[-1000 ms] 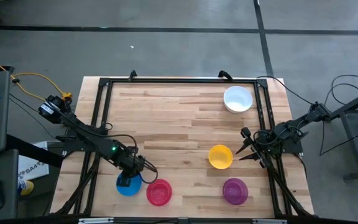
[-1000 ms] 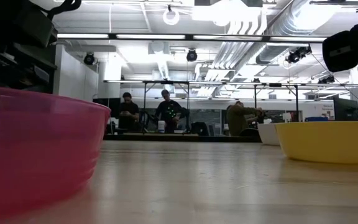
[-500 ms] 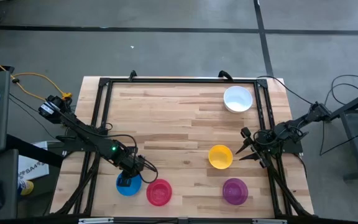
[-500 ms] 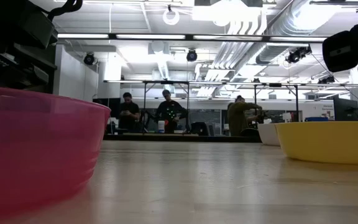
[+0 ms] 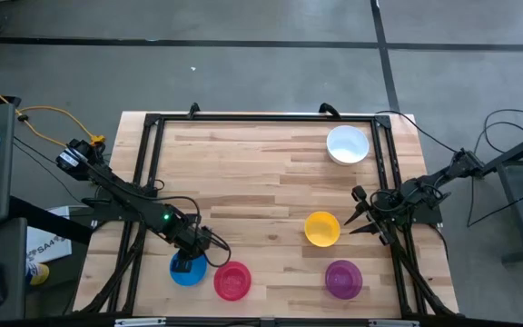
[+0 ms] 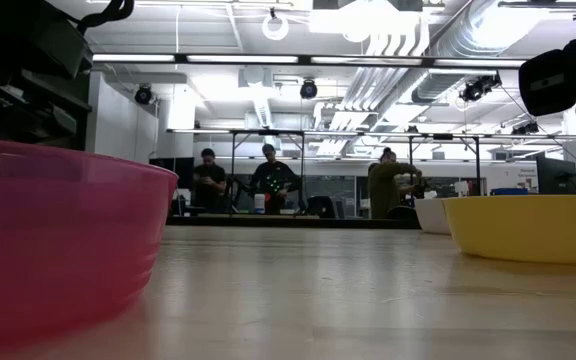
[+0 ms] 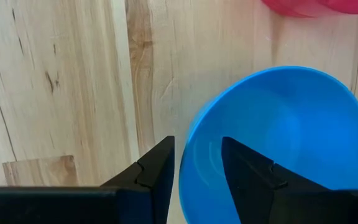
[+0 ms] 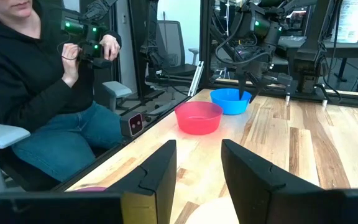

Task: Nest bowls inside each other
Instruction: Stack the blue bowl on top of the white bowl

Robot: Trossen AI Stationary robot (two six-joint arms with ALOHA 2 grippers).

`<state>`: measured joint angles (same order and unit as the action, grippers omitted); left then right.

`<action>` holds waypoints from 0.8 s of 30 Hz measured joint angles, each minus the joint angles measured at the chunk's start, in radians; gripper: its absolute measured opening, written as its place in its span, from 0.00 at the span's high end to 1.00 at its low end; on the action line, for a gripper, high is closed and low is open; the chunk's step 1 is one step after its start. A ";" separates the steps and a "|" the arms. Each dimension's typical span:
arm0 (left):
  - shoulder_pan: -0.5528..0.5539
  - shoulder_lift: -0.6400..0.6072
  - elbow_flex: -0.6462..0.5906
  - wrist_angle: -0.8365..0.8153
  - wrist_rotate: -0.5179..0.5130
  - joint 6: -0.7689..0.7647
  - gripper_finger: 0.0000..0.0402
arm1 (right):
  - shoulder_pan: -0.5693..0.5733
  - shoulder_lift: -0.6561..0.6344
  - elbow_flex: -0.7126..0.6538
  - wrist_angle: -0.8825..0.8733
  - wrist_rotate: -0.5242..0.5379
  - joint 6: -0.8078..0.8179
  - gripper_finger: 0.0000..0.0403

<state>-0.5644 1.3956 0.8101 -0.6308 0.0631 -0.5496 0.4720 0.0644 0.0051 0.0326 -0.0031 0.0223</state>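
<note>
Five bowls rest on their bases on the wooden table. The blue bowl (image 5: 187, 271) and the pinkish red bowl (image 5: 232, 281) are near the front left. The purple bowl (image 5: 343, 279) is at the front right, the yellow bowl (image 5: 322, 229) behind it, and the white bowl (image 5: 347, 145) at the far right. My left gripper (image 7: 197, 168) points steeply down, open, astride the blue bowl's (image 7: 278, 137) rim, one finger inside and one outside. My right gripper (image 5: 360, 218) waits open and level at the table's right edge, beside the yellow bowl. My left gripper stands over the blue bowl's rim (image 7: 184, 163) on the side away from the pinkish red bowl, coming from above. One finger (image 7: 247, 174) is inside the bowl and the other (image 7: 154, 177) outside. Whether either finger touches the rim I cannot tell.
A black frame (image 5: 152, 123) runs round the tabletop. A seated person (image 8: 36, 93) holds a controller just beyond the table's front edge. The middle and far left of the table (image 5: 243, 173) carry no objects. People stand far off in the room (image 6: 268, 180).
</note>
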 joint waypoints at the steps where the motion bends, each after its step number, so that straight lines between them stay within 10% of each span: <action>1: 0.000 0.000 0.000 0.000 0.000 -0.004 0.67 | 0.000 0.000 0.000 0.000 0.000 0.000 0.70; 24: 0.000 0.011 0.000 0.000 0.014 -0.008 0.88 | 0.000 0.000 0.000 0.000 0.000 0.000 0.70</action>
<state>-0.5645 1.4071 0.8101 -0.6304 0.0769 -0.5576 0.4717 0.0645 0.0053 0.0326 -0.0029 0.0223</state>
